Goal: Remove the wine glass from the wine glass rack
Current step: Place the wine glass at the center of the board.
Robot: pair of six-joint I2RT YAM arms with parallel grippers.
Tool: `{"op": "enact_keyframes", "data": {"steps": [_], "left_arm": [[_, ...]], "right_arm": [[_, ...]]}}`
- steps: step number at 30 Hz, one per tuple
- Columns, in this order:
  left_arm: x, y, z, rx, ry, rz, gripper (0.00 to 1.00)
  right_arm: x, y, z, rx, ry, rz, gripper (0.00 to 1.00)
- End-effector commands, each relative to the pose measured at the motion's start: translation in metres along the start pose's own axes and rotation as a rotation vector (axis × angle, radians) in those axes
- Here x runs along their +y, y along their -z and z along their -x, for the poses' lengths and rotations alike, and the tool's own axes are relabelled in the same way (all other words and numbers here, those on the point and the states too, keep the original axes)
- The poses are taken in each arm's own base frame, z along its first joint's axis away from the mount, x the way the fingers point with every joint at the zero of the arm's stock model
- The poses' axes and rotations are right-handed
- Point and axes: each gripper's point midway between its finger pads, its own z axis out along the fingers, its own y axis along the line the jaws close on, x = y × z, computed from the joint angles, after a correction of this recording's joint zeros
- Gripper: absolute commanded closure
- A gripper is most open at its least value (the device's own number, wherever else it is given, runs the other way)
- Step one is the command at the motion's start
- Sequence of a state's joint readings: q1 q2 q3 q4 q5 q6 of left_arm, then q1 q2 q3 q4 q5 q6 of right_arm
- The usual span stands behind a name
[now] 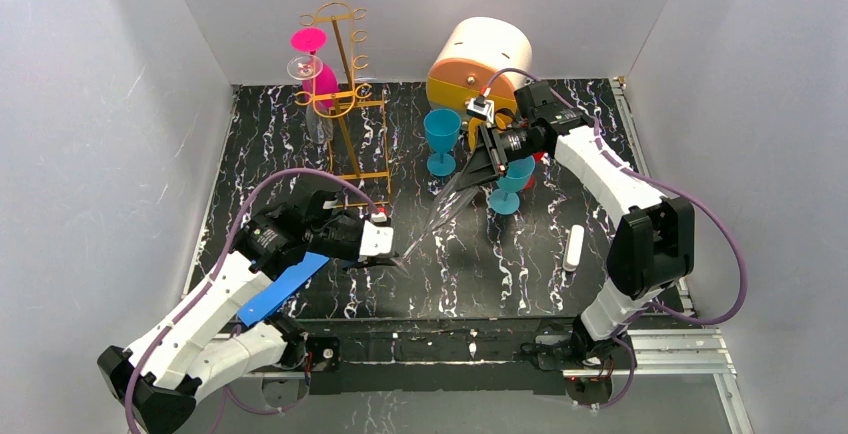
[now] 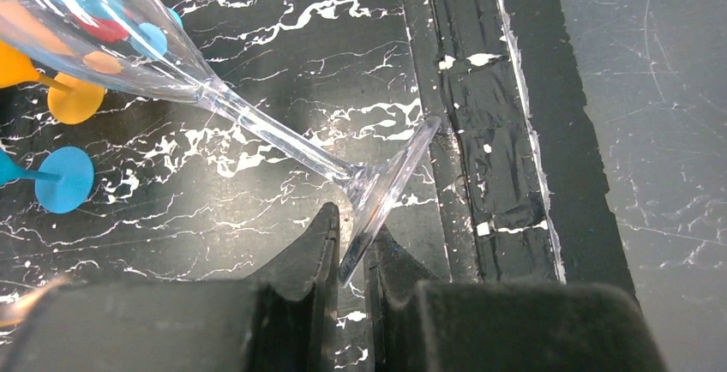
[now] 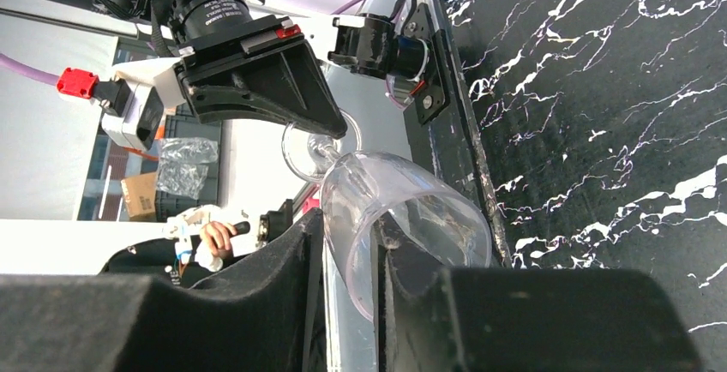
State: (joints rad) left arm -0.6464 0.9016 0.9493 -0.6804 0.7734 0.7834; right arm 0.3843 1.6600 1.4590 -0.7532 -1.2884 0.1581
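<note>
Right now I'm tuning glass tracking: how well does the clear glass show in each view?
Top external: the clear wine glass is faint, nearly lost against the marbled table. Left wrist: stem and foot sharp, with bright glints; the left gripper is a dark foreground mass. Right wrist: the bowl at the right gripper warps what lies behind.
</note>
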Motion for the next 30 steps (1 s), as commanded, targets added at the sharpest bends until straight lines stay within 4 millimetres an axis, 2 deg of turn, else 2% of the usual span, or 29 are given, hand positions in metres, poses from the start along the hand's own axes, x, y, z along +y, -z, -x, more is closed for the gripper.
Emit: {"op": "enact_keyframes", "data": {"steps": [1, 4, 7, 12, 19, 22, 26, 27, 29, 30], "left_arm": [[0.066, 0.014, 0.022, -0.004, -0.137, 0.263, 1.00], [0.064, 0.013, 0.020, -0.005, -0.127, 0.255, 1.00], [0.062, 0.012, 0.019, -0.006, -0.116, 0.253, 1.00], [0.059, 0.015, 0.019, -0.012, -0.102, 0.264, 1.00], [0.055, 0.019, 0.023, -0.031, -0.081, 0.276, 0.98], [0.053, 0.022, 0.024, -0.037, -0.070, 0.288, 0.73], [0.045, 0.027, 0.031, -0.062, -0.034, 0.283, 0.54], [0.042, 0.028, 0.031, -0.064, -0.026, 0.276, 0.45], [0.036, 0.029, 0.028, -0.062, -0.013, 0.267, 0.16], [0.033, 0.029, 0.026, -0.057, -0.007, 0.263, 0.08]], "right_arm": [[0.056, -0.013, -0.025, 0.096, -0.057, 0.158, 0.63], [0.062, -0.012, -0.025, 0.091, -0.028, 0.166, 0.65], [0.065, -0.012, -0.025, 0.081, -0.012, 0.166, 0.82], [0.064, -0.013, -0.024, 0.055, -0.010, 0.140, 0.98], [0.064, -0.013, -0.020, 0.022, 0.012, 0.103, 0.99], [0.061, -0.013, -0.019, 0.005, 0.016, 0.077, 0.99], [0.049, -0.014, -0.018, -0.029, 0.023, 0.009, 0.99], [0.047, -0.014, -0.019, -0.032, 0.022, -0.001, 0.99], [0.046, -0.014, -0.020, -0.032, 0.022, -0.010, 0.99], [0.045, -0.014, -0.020, -0.033, 0.020, -0.015, 0.99]]}}
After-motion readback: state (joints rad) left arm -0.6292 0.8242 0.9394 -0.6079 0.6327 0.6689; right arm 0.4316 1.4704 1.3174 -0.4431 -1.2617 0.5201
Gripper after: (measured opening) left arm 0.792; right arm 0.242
